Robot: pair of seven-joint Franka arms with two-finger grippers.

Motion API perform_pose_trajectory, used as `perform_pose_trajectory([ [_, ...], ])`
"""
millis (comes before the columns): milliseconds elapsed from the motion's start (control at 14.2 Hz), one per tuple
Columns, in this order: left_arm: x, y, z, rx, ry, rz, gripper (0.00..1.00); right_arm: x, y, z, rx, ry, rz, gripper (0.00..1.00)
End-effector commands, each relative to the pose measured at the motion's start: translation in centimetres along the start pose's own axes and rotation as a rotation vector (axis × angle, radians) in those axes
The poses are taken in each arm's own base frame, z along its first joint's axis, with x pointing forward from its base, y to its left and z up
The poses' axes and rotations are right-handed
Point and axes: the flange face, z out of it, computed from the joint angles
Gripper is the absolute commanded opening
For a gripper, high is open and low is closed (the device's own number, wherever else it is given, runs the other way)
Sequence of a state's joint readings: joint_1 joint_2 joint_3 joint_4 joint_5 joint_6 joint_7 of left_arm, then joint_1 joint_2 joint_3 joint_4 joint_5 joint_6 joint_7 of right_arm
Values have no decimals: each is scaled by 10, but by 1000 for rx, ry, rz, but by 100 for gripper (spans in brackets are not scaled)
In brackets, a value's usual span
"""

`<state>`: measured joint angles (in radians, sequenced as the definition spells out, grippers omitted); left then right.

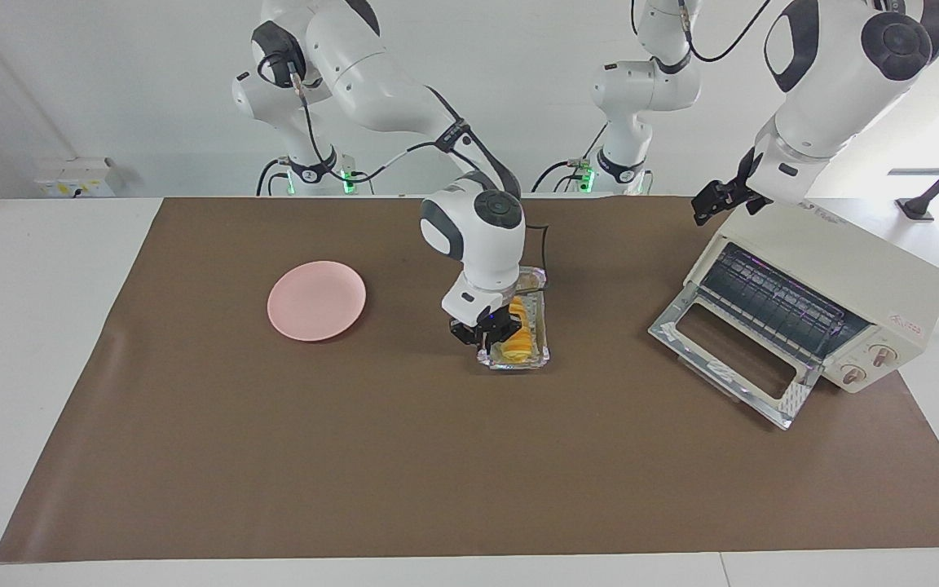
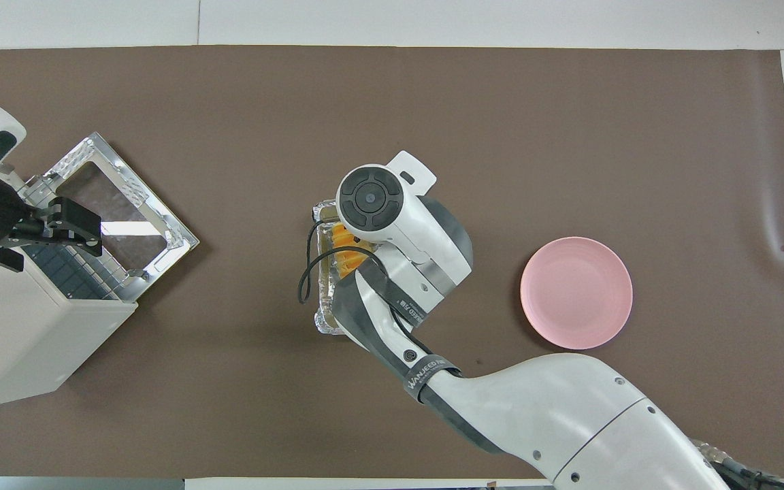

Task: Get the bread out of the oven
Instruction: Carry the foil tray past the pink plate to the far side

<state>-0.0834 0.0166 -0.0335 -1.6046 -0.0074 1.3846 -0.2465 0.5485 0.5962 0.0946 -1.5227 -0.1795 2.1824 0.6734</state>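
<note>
The right pincer is down at the bread in the foil tray; grip unclear. The left pincer, apparently apart, hangs over the oven.

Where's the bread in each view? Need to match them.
Facing view: the bread lies in the foil tray at the middle, under the right hand.
Overhead view: only an orange strip shows beside the right arm's wrist.
Shared landmark: the pink plate, toward the right arm's end.
</note>
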Motion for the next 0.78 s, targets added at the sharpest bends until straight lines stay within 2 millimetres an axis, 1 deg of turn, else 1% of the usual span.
perform_pose_trajectory([
  [0,-3,-3,0,-13,2,0,100,-1,10,-7,2,0,1,0],
  [71,-3,-3,0,-12,0,-2,100,3,13,-11,-4,-5,6,0],
  [141,-3,-3,0,-11,2,-1,100,10,17,-20,-7,-6,17,0],
  [283,-3,-3,0,-12,0,-2,100,26,36,-36,-24,-23,43,0],
  [424,-3,-3,0,-11,2,-2,100,37,44,-56,12,-61,38,0],
  [494,-3,-3,0,-13,2,-2,100,43,54,-63,13,-78,32,0],
  [565,-3,-3,0,-13,2,0,100,54,71,-76,16,-76,37,0],
  [636,-3,-3,0,-13,2,-2,100,67,93,-87,19,-78,52,0],
  [706,-3,-3,0,-13,2,-2,100,76,111,-96,35,-94,51,0],
])
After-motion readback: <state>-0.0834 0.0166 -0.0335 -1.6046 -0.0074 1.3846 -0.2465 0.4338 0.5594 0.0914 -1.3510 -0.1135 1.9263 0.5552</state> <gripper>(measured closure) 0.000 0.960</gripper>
